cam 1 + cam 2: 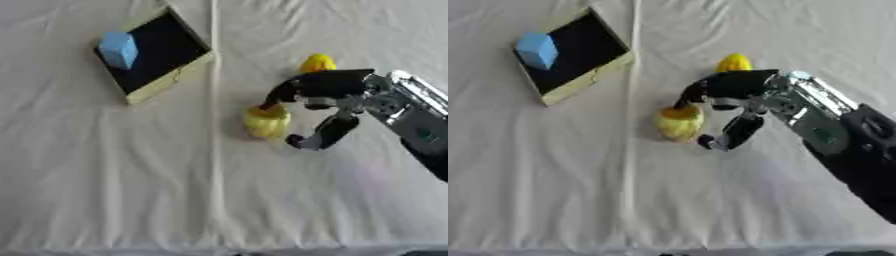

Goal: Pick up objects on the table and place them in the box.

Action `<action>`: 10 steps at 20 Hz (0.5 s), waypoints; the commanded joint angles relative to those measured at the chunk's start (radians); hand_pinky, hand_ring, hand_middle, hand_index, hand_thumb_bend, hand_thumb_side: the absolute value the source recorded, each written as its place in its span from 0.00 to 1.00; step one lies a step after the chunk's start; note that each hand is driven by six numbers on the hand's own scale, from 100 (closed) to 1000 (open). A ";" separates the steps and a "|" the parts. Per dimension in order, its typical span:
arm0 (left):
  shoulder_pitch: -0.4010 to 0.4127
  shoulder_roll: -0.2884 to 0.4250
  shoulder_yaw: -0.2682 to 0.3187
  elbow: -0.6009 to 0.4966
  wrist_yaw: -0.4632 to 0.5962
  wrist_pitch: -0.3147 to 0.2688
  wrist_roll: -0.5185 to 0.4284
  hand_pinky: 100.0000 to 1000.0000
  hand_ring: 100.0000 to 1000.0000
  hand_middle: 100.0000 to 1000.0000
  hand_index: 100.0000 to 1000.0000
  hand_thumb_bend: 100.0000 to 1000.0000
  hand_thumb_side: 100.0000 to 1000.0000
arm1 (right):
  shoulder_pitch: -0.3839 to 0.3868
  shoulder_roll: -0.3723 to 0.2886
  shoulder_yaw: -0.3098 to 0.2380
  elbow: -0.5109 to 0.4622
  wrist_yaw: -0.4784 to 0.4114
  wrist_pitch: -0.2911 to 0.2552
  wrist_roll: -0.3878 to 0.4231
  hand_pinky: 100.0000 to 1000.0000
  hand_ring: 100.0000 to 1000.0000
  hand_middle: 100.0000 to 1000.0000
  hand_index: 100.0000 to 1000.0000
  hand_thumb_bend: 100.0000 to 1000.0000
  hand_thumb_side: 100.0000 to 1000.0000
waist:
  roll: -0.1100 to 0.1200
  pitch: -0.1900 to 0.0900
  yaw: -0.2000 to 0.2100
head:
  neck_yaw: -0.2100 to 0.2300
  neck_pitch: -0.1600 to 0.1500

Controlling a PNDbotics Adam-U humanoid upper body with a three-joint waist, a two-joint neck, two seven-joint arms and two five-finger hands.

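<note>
A test table for your robot: wrinkled white cloth (131, 175), one shallow box (166, 80), toy things.

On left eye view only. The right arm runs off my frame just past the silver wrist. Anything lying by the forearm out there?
Observer: No. The right eye view shows the black forearm well beyond the wrist, with only bare white cloth beside it.
Operator: Is the hand closed on the yellow thing? Thumb gap is hard to judge from here.
Observer: Not yet. In the right eye view the right hand has fingertips on top of the yellow object, but the thumb hangs to its right, and a sliver of cloth seems to show between them.
</note>
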 commanded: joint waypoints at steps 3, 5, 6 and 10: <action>-0.009 0.012 0.003 -0.019 0.007 0.000 -0.004 0.77 0.74 0.66 0.88 0.08 0.37 | -0.008 0.001 0.000 0.012 0.011 0.005 -0.018 0.90 0.85 0.68 0.80 0.09 0.19 | 0.004 -0.013 0.002 | -0.006 -0.010; -0.010 0.010 0.003 -0.019 0.007 -0.001 -0.005 0.77 0.73 0.66 0.88 0.07 0.37 | -0.008 0.005 0.000 0.016 0.015 0.014 -0.045 0.88 0.82 0.62 0.74 0.09 0.09 | 0.004 -0.012 0.003 | -0.006 -0.010; -0.010 0.010 0.003 -0.019 0.007 -0.001 -0.005 0.77 0.73 0.66 0.88 0.07 0.37 | -0.008 0.007 0.000 0.018 0.018 0.020 -0.063 0.87 0.80 0.58 0.71 0.04 0.01 | 0.005 -0.012 0.003 | -0.006 -0.010; -0.008 0.010 0.003 -0.019 0.009 0.000 -0.007 0.77 0.73 0.66 0.88 0.07 0.37 | -0.009 0.010 -0.004 0.019 0.012 0.072 -0.177 0.82 0.71 0.46 0.59 0.00 0.00 | 0.005 -0.013 0.003 | -0.009 -0.008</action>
